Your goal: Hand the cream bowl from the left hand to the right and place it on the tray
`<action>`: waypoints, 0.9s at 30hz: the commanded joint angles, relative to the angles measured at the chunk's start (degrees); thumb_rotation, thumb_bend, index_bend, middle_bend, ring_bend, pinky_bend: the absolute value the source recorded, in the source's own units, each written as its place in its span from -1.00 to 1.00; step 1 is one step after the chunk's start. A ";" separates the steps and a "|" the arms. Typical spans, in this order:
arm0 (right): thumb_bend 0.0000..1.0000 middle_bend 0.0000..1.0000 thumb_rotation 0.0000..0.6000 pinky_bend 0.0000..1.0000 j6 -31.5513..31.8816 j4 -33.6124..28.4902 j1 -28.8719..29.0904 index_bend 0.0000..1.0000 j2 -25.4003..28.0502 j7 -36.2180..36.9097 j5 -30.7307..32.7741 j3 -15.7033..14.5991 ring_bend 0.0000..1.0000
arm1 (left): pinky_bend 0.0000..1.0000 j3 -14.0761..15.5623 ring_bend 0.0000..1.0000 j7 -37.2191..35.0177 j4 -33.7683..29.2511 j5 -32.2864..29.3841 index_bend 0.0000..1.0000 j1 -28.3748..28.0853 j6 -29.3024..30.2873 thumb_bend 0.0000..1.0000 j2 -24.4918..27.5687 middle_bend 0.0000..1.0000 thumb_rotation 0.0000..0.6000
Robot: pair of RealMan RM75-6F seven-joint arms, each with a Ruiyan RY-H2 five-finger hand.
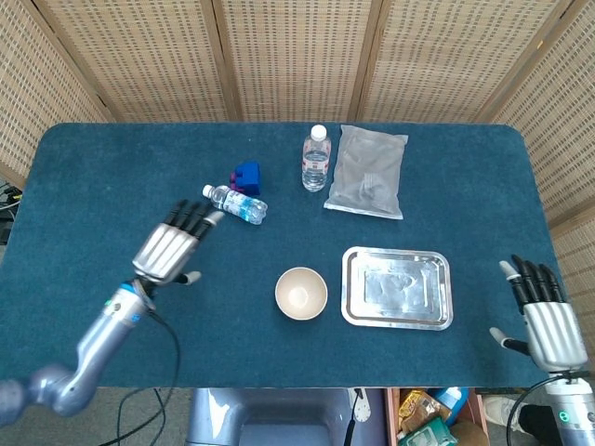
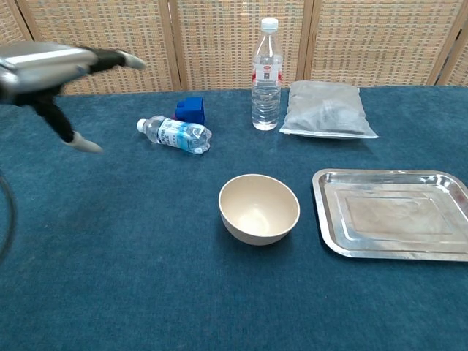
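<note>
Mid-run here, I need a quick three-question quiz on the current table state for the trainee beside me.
1. True or false: the cream bowl is resting inside the metal tray.
2. Which hand is holding the bowl? A) left hand B) right hand C) neither
3. Fill in: the small water bottle beside the blue block is lying on its ____.

Key: 1. False, it sits upright on the blue table, just left of the tray. 2. C, both hands are open and apart from it. 3. Side.
</note>
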 commanded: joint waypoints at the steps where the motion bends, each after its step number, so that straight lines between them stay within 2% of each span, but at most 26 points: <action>1: -1.00 -1.00 1.00 -1.00 -3.28 2.52 5.36 -1.00 -0.80 0.80 -8.32 -1.91 -1.00 | -1.00 1.87 -1.00 -9.17 -0.92 1.84 -1.00 9.74 9.93 -1.00 6.71 -1.00 1.00; 4: -1.00 -1.00 1.00 -1.00 -5.89 2.77 8.97 -1.00 -0.55 2.73 -12.20 -2.43 -1.00 | -1.00 2.71 -1.00 -10.34 -1.06 0.92 -1.00 13.51 14.03 -1.00 7.48 -1.00 1.00; 7: -1.00 -1.00 1.00 -1.00 -11.16 1.97 14.80 -0.97 -0.71 4.47 -16.75 -2.98 -1.00 | -1.00 3.68 -1.00 -12.65 -1.40 -0.63 -1.00 17.69 17.40 -1.00 8.22 -1.00 1.00; 12: -1.00 -1.00 1.00 -1.00 -21.09 0.47 23.09 -0.78 -3.37 6.32 -19.21 -3.40 -1.00 | -1.00 4.62 -1.00 -14.60 -1.60 0.46 -1.00 20.55 19.13 -1.00 9.63 -1.00 1.00; 19: -0.99 -1.00 1.00 -1.00 -28.26 1.94 29.70 -0.63 -9.98 3.55 -19.38 -2.40 -1.00 | -1.00 4.26 -1.00 -15.93 -0.85 1.97 -1.00 21.47 19.25 -1.00 9.95 -1.00 1.00; 27: -0.69 -1.00 1.00 -1.00 -34.92 6.45 35.53 -0.55 -19.84 -2.62 -12.88 2.03 -1.00 | -1.00 3.11 -1.00 -16.01 0.22 0.91 -1.00 21.32 17.21 -1.00 9.62 -1.00 1.00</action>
